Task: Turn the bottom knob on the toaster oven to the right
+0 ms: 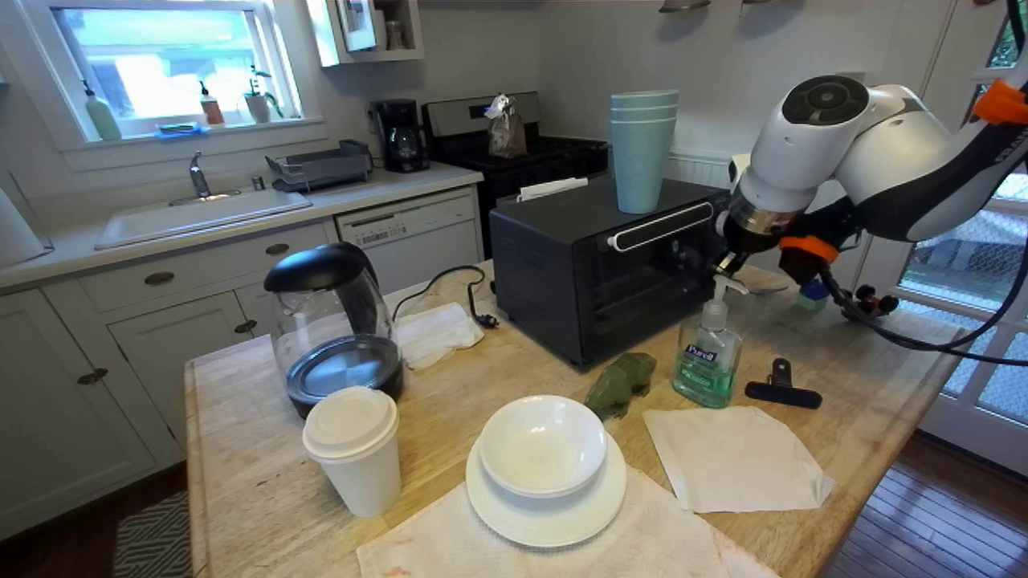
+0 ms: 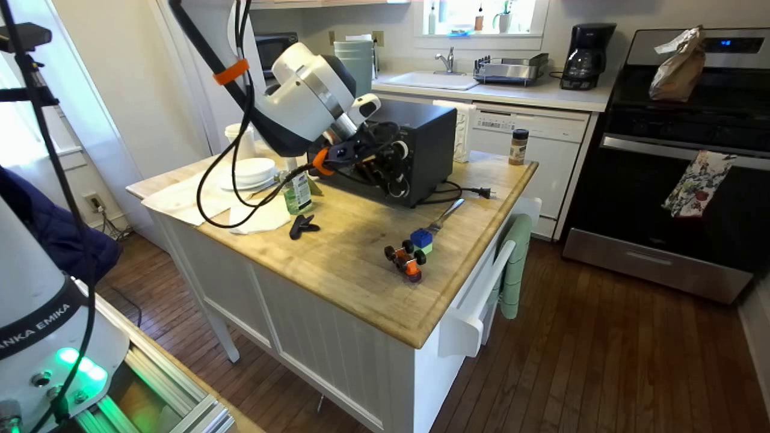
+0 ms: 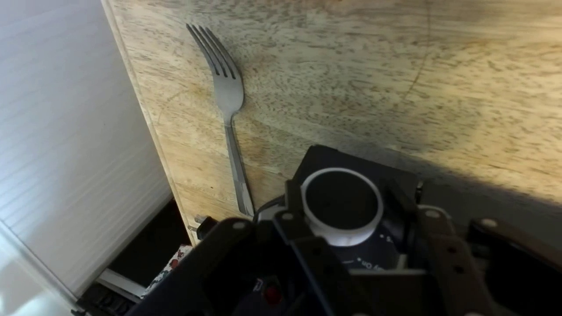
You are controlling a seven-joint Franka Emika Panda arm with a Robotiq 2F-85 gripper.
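- You have bare wood on the table (image 2: 343, 270) along the edge facing the robot base (image 2: 48, 361), between the black clip (image 2: 302, 226) and the toy car (image 2: 406, 261).
- Beside the edge with the green towel (image 2: 516, 258), you meet low clutter: the toy car, a block (image 2: 422, 239), the fork (image 2: 446, 215), a plug (image 2: 479, 192). A jar (image 2: 518, 147) stands upright near the corner by the dishwasher (image 2: 535, 129).
- At the toaster oven (image 1: 590, 277), your end effector (image 3: 344, 193) has its fingers (image 3: 293, 197) either side of the knob (image 3: 342, 206); contact cannot be told.
- The sanitizer bottle (image 1: 707, 365) stands upright before the toaster oven, blocking you low; stacked cups (image 1: 642, 152) rise on top.
- Toward the edge opposite the green towel, you get open wood between the kettle (image 1: 333, 321), plate (image 1: 554, 522) and toaster oven.
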